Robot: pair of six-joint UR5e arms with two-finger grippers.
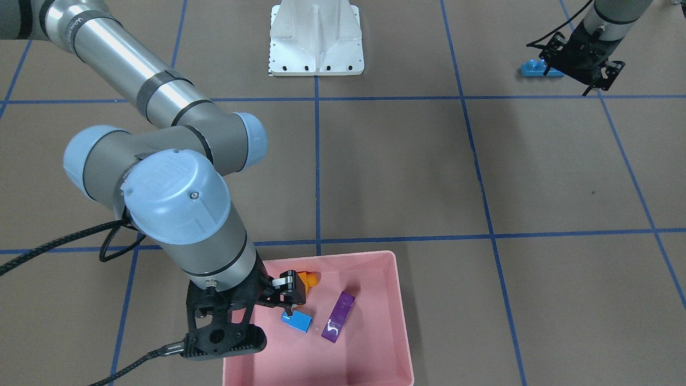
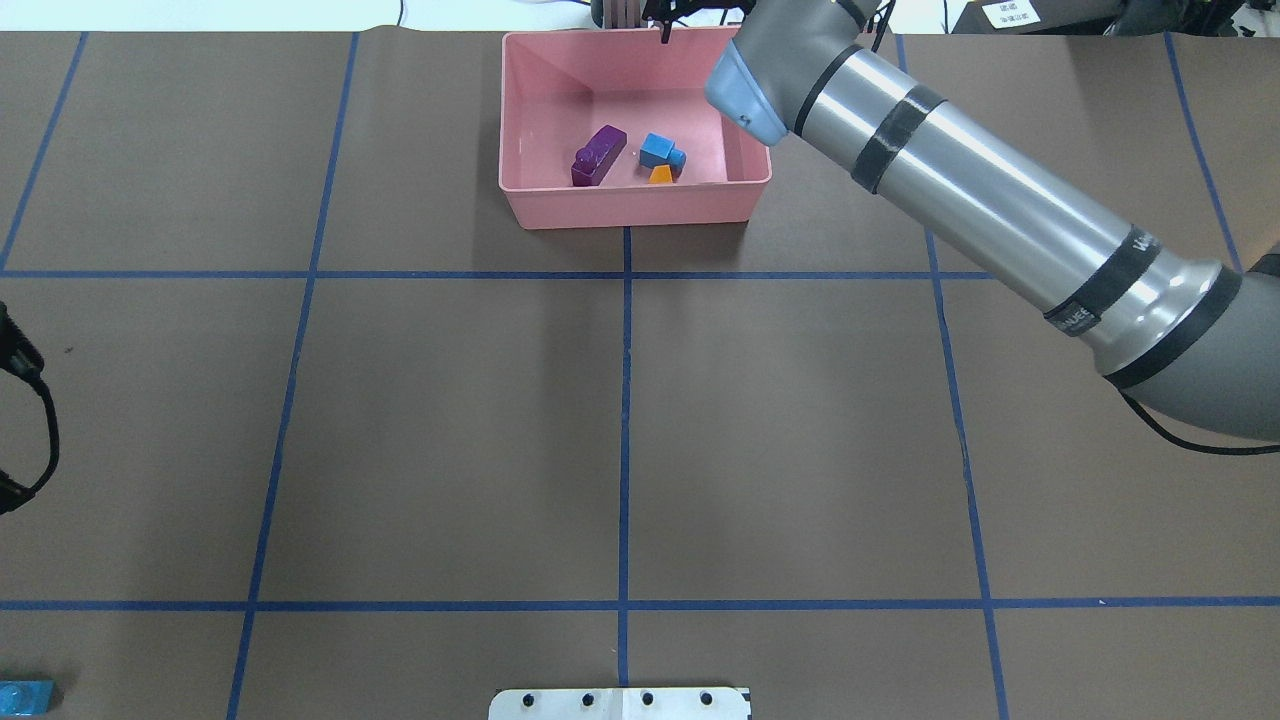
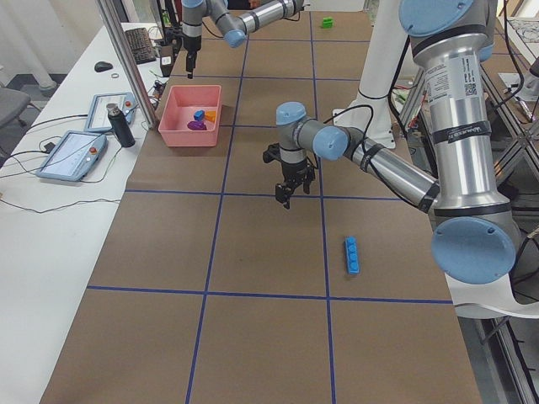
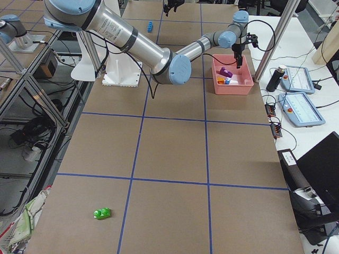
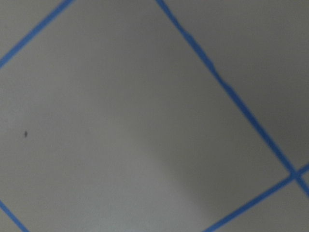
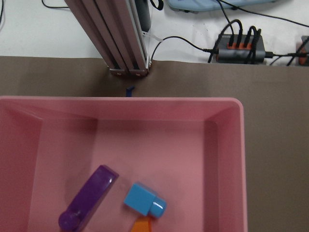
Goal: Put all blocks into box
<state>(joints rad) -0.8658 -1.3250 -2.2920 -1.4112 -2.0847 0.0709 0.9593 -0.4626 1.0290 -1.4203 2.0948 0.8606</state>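
The pink box (image 1: pixel 403 311) sits at the table's far edge from the robot and also shows in the overhead view (image 2: pixel 625 205) and right wrist view (image 6: pixel 145 99). In it lie the purple long brick (image 1: pixel 338 316), the small blue brick (image 1: pixel 297 320) and the orange sloped brick (image 1: pixel 311 279). My right gripper (image 1: pixel 289 297) hangs open and empty high above the box. My left gripper (image 1: pixel 581 59) is open over bare table, beside the long blue brick (image 1: pixel 538 68). The green brick (image 4: pixel 102 213) lies far off on the right side.
The white metal base (image 1: pixel 316 43) stands at the robot's side of the table. An aluminium post (image 6: pixel 120 38) and cables stand just beyond the box. Tablets and a bottle (image 3: pixel 118 124) sit on the bench next to the box.
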